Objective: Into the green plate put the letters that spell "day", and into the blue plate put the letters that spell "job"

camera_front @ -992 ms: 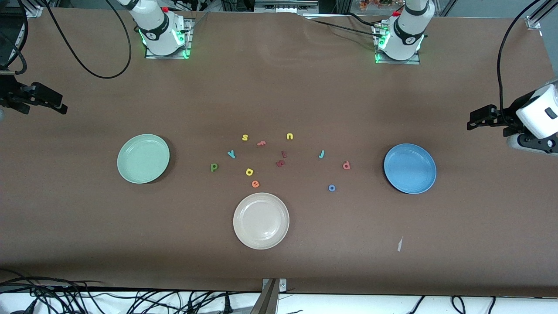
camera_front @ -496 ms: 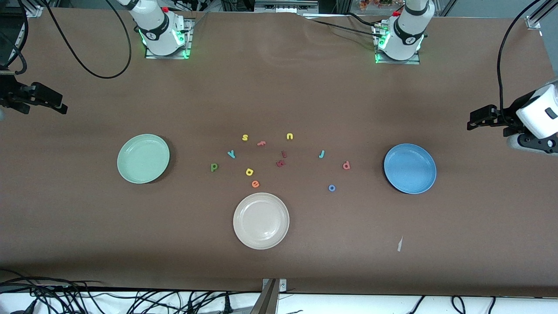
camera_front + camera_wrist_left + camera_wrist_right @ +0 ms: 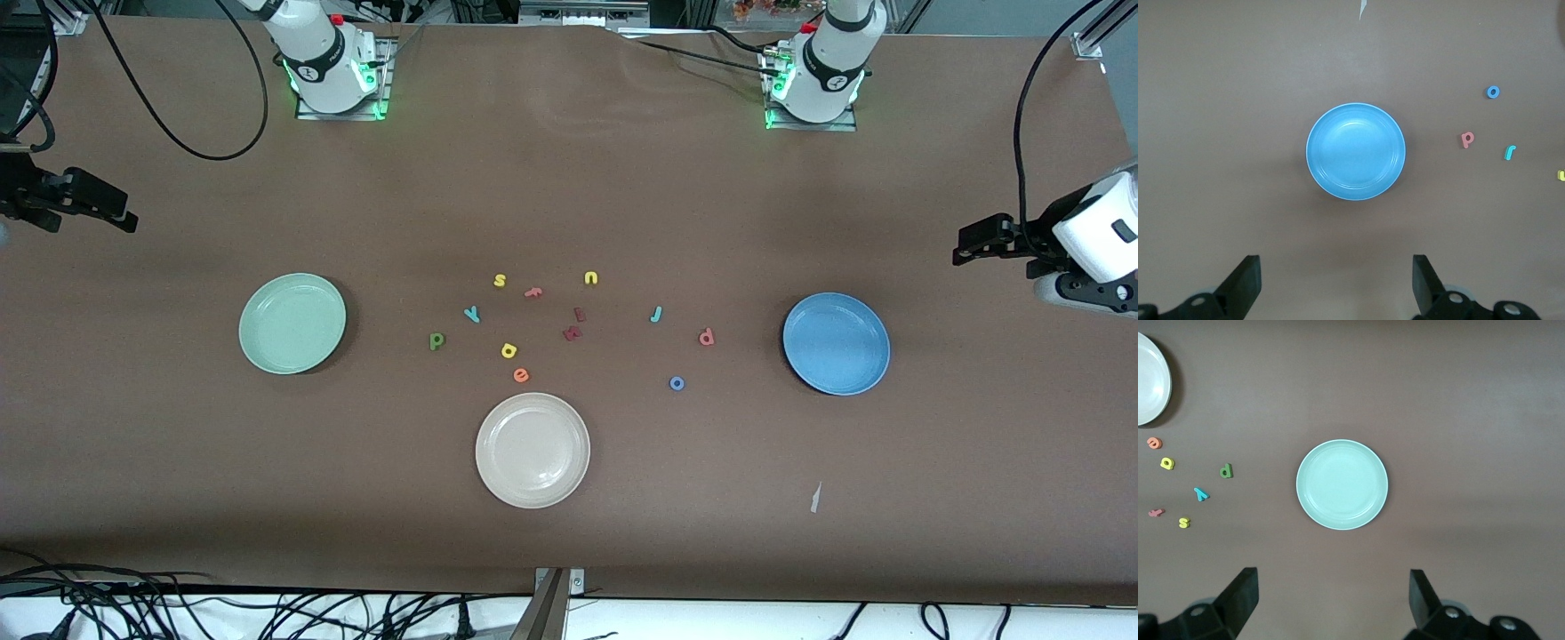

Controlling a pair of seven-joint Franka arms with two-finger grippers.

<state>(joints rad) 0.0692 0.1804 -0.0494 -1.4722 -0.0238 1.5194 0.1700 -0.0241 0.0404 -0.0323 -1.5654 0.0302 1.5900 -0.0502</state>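
Observation:
The green plate (image 3: pixel 292 323) (image 3: pixel 1342 485) lies toward the right arm's end and the blue plate (image 3: pixel 836 343) (image 3: pixel 1355 151) toward the left arm's end. Between them lie the dark green d (image 3: pixel 436 340), yellow a (image 3: pixel 508 350) and teal y (image 3: pixel 472 313). Closer to the blue plate are the teal j (image 3: pixel 656 314), blue o (image 3: pixel 677 383) and salmon b (image 3: pixel 707 337). My left gripper (image 3: pixel 967 247) (image 3: pixel 1336 277) hangs open over bare table off the blue plate's outer side. My right gripper (image 3: pixel 124 213) (image 3: pixel 1333 593) hangs open off the green plate's outer side. Neither holds anything.
A cream-white plate (image 3: pixel 532 450) sits nearer the front camera than the letters. Other letters lie among them: yellow s (image 3: pixel 500 281), yellow u (image 3: pixel 590 278), salmon f (image 3: pixel 533 292), orange e (image 3: pixel 521 375) and two dark red ones (image 3: pixel 573 333). A paper scrap (image 3: pixel 814 498) lies near the front edge.

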